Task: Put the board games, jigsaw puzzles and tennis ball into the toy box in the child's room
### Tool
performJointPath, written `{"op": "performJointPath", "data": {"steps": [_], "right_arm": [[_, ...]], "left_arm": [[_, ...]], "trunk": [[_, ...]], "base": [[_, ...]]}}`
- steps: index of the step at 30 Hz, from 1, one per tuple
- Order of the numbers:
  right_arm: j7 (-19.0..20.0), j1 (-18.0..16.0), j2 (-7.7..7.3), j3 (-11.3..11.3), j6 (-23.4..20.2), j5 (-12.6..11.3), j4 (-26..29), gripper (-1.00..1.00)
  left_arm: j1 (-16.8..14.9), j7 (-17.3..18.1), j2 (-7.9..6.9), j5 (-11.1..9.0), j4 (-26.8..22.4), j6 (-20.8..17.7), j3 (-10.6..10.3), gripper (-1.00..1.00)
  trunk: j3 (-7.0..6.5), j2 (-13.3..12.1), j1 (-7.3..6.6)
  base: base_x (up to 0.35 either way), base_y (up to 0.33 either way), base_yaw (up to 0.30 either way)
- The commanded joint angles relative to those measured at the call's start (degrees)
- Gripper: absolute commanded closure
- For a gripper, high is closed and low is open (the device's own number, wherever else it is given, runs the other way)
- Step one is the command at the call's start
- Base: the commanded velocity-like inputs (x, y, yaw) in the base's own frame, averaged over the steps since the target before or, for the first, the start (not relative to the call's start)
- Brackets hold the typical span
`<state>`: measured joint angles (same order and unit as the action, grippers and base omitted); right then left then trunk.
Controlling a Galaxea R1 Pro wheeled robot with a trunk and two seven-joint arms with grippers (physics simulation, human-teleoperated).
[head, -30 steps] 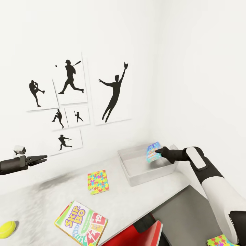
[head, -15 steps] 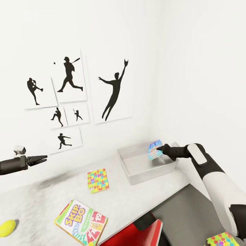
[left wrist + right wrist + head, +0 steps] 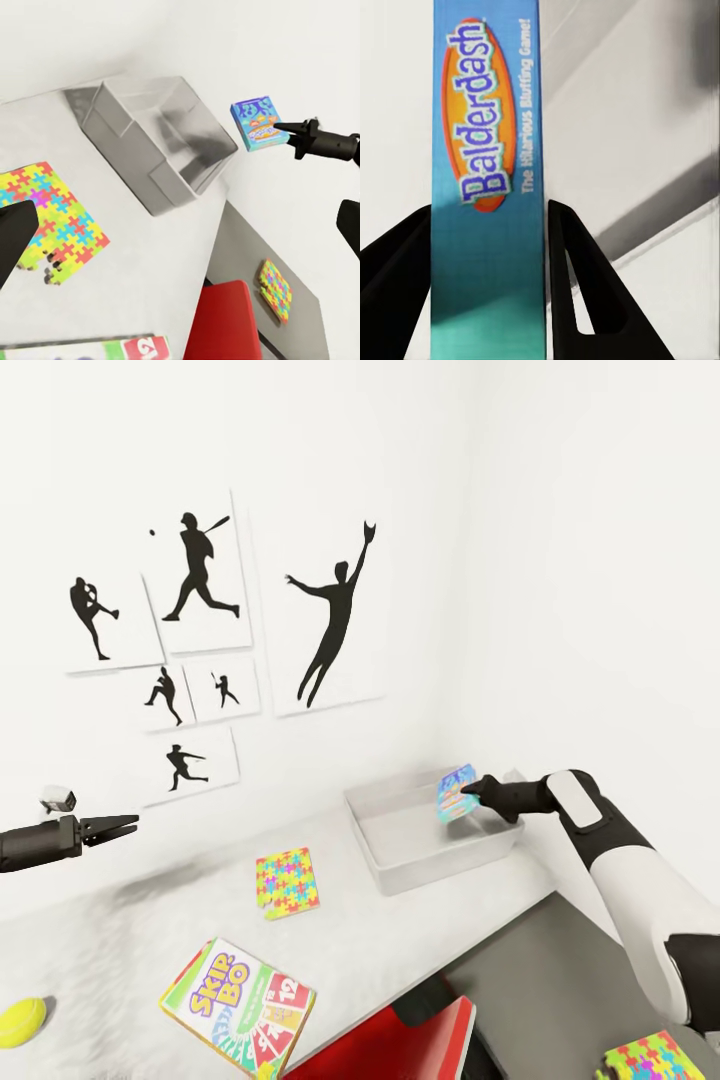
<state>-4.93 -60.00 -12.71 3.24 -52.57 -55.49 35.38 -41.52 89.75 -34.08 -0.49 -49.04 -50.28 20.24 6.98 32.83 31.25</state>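
Board game (image 3: 456, 794) in right claw (image 3: 468, 793) above toy box (image 3: 400, 869), jigsaw puzzle (image 3: 286, 882) left

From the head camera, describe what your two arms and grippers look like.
The right arm has smooth white shell segments with black joints and a black wrist, ending in a black gripper with two tapering pointed fingers. The left gripper is likewise black and pointed, with a small pale grey camera block mounted above its dark wrist.

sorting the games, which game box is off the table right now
The blue Balderdash box, pinched in the right claw above the toy box; the SKIP-BO box lies flat.
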Motion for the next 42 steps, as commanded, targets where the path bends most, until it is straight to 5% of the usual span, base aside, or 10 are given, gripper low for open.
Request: {"op": "performJointPath", "data": {"steps": [1, 42], "right_arm": [[-0.5, -0.2, -0.06, 0.3, -0.1, -0.4, 0.0, 1.0], [-0.5, -2.7, -0.01, 0.5, -0.2, 1.0, -0.9, 1.0]], "left_arm": [[-0.1, 0.2, -0.01, 0.1, 0.0, -0.6, 0.0, -1.0], [-0.1, 0.2, -0.02, 0.0, 0.0, -0.5, 0.1, -1.0]], "trunk": [[0.21, 0.1, 0.02], [3.99, 0.1, 0.02]], "base": [[0.0, 0.0, 0.0], [0.0, 0.0, 0.0]]}}
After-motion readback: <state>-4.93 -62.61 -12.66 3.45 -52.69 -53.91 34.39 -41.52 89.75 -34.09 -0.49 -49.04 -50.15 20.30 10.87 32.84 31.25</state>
